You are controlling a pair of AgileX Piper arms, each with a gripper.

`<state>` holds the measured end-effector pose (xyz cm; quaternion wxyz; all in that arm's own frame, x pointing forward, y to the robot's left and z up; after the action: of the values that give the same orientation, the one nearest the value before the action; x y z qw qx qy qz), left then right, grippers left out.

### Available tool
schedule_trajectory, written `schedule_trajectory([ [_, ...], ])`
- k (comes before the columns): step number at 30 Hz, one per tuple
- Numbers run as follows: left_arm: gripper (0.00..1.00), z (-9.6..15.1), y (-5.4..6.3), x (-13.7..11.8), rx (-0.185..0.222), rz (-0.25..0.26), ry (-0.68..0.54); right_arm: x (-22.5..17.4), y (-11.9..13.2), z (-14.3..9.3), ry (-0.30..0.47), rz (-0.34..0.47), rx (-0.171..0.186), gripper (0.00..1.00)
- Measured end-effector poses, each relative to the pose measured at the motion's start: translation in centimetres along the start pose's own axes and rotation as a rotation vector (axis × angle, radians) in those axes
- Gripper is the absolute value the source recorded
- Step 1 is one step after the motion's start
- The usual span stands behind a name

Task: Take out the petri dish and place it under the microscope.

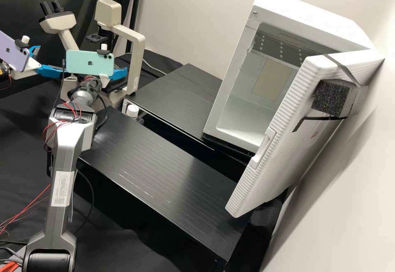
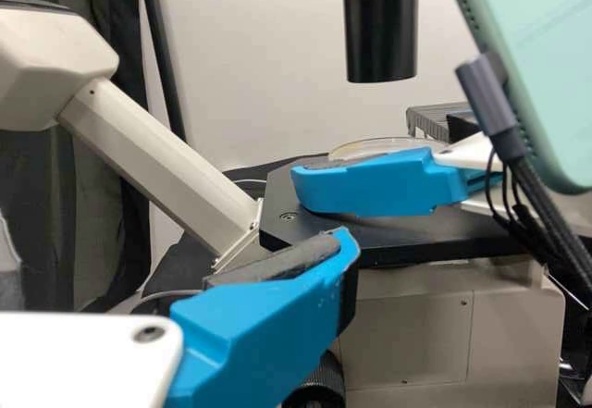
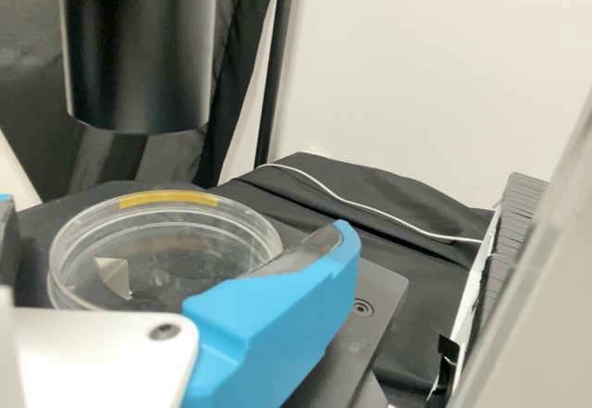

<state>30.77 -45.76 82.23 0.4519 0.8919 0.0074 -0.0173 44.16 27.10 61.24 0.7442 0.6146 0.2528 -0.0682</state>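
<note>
Petri dish (image 3: pixel 166 246) on the stage (image 3: pixel 375 288), open right hand (image 1: pixel 119 73) around it, clearance apparently slim.

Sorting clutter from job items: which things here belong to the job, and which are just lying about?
Job:
- dish, on the stage
- microscope
- open cabinet, probably the dish's source

Seemingly lying about:
- white-capped container
- white cord

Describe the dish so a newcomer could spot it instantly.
Find the cream microscope. Below its hanging black tube, on the dark stage, sits a round, shallow dish. Unlike the opaque parts around it, it is clear, with a yellow strip along part of its rim.
</note>
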Motion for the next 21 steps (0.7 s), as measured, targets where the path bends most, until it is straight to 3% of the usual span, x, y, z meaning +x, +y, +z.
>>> schedule_trajectory([
  [6, 1.00, 0.0, 0.0, 0.0, 0.000, 0.000, 0.000, -0.8, -0.4, 0.9, 0.020, 0.025, -0.025, 1.00],
  [14, 1.00, 0.0, 0.0, 0.0, 0.000, 0.000, 0.000, -4.2, 0.5, 2.5, 0.056, 0.091, 0.014, 1.00],
  [21, 1.00, 0.0, 0.0, 0.0, 0.000, 0.000, 0.000, -9.1, 0.1, 3.6, 0.092, 0.118, -0.052, 1.00],
])
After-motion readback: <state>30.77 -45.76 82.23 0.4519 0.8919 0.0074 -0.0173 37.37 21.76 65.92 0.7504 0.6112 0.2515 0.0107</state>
